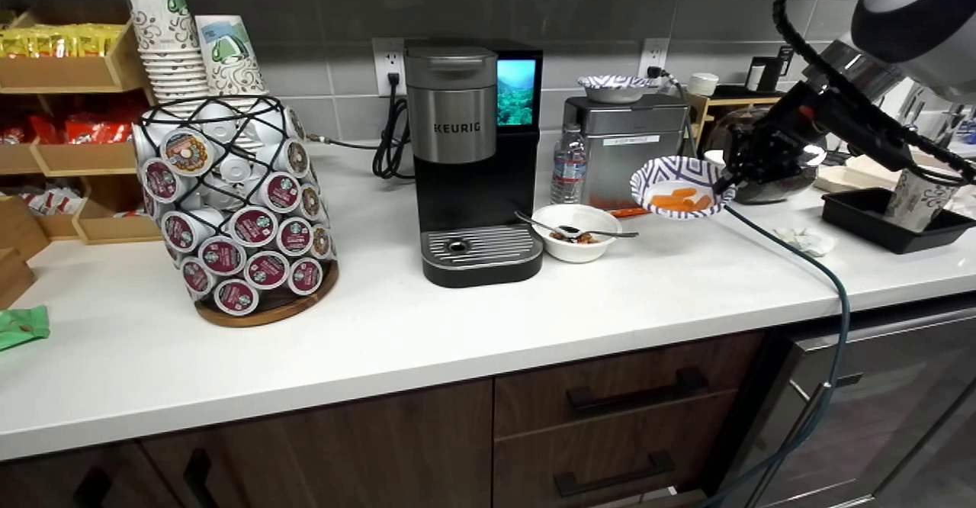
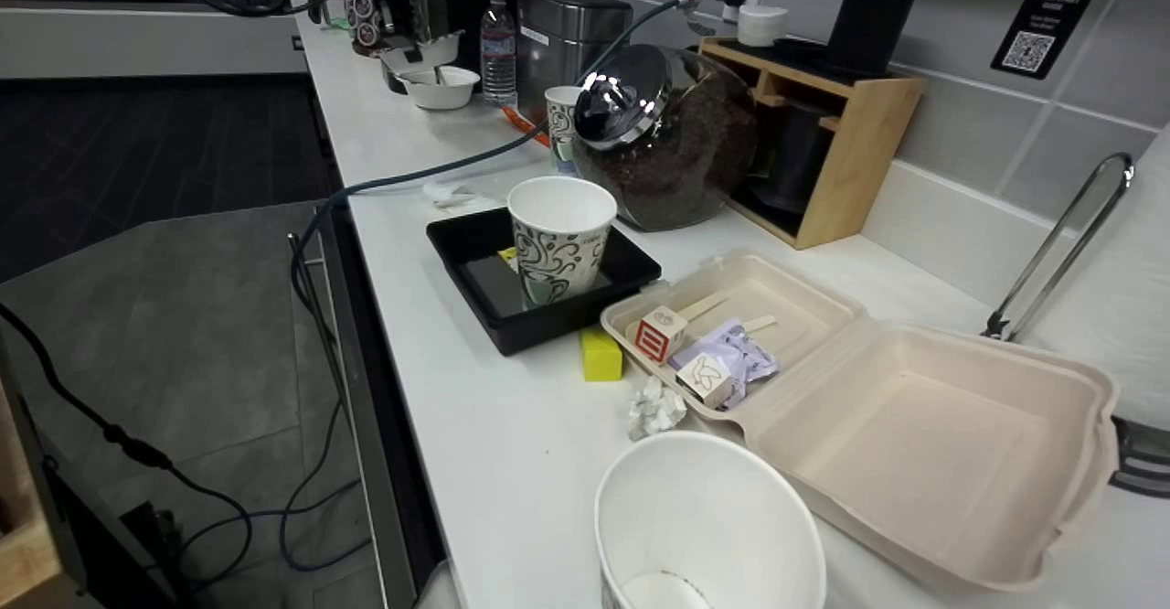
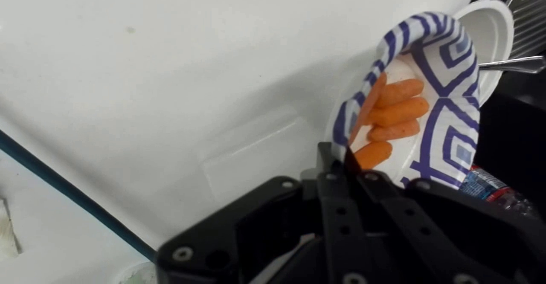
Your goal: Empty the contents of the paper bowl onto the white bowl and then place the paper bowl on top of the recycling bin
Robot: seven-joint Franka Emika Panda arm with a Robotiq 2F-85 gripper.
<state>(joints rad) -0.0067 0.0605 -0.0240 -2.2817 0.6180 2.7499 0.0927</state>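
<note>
The paper bowl (image 1: 648, 181) is blue-and-white patterned inside, tilted, and held above the counter. It holds several orange carrot pieces (image 1: 690, 201). My gripper (image 1: 728, 178) is shut on its rim; the pinch shows in the wrist view, where my fingertips (image 3: 337, 158) grip the bowl's near rim (image 3: 366, 88). The white bowl (image 1: 578, 252) stands on the counter with utensils and brown bits inside. In the wrist view the white bowl (image 3: 499, 24) is partly hidden behind the paper bowl. It also shows small in an exterior view (image 2: 441, 95). A grey metal box (image 1: 644, 149), perhaps the recycling bin, bears another patterned bowl (image 1: 616, 94).
A Keurig machine (image 1: 457, 134) stands left of the white bowl. A water bottle (image 1: 568, 168) and an orange-handled item (image 1: 627, 212) are behind it. A dark cable (image 1: 801, 252) crosses the counter. A glass jar (image 2: 708, 133) and a black tray (image 2: 466, 284) are farther along.
</note>
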